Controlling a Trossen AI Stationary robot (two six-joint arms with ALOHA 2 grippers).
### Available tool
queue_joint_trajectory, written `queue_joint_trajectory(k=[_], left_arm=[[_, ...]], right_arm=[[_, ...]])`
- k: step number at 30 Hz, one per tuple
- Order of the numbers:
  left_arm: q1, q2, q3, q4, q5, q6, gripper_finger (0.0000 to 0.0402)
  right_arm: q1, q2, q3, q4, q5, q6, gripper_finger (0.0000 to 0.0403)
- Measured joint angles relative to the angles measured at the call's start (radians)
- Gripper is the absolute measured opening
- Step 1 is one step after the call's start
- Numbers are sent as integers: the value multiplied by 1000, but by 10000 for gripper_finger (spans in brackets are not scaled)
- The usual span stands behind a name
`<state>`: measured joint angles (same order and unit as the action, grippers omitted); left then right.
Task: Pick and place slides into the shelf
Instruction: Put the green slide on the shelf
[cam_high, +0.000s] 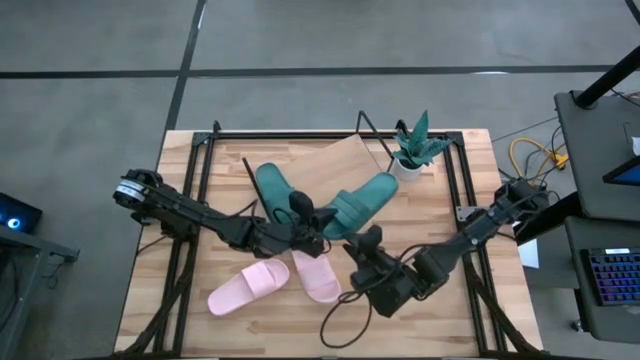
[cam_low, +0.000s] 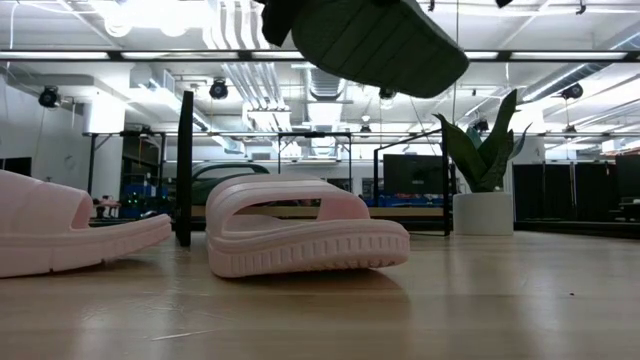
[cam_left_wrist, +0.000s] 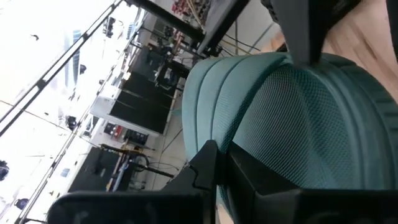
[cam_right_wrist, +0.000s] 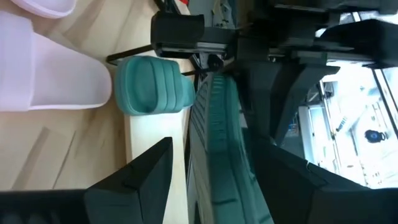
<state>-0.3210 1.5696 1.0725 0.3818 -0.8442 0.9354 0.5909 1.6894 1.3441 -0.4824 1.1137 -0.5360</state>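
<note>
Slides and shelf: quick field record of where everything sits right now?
green slide 1: lying on the shelf
green slide 2: lifted off the table, gripped by left gripper
pink slides: flat on the table, in front of the shelf
right gripper: jaws open, empty, just below green slide 2
potted plant: beside the shelf

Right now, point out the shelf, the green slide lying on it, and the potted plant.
shelf (cam_high: 335, 165): high view, bare part of the wooden board.
green slide lying on it (cam_high: 272, 186): high view, its strap.
potted plant (cam_high: 407, 167): high view, rim of the white pot.
</note>
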Motion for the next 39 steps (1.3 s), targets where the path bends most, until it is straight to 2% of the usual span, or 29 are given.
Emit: queue_joint_trajectory(k=[8,11,14,19,32,37,39], left_arm=[[0,0,0,21,23,14,0],[0,0,0,22,21,15,0],[0,0,0,23,29,21,0],[-1,0,0,22,39,44,0],[-2,-1,0,31,61,62,7],[-5,-16,0,26,74,87,71],[-4,-34,0,18,127,88,104]], right_arm=[[-48,0,-1,1,0,11,205],[-55,0,-2,1,0,26,191],[-54,0,-3,3,1,15,147],[-54,0,-4,-4,1,10,37],[-37,1,-8,-1,39,12,34],[-6,1,-17,-13,78,37,33],[3,-7,-28,-52,103,69,33]])
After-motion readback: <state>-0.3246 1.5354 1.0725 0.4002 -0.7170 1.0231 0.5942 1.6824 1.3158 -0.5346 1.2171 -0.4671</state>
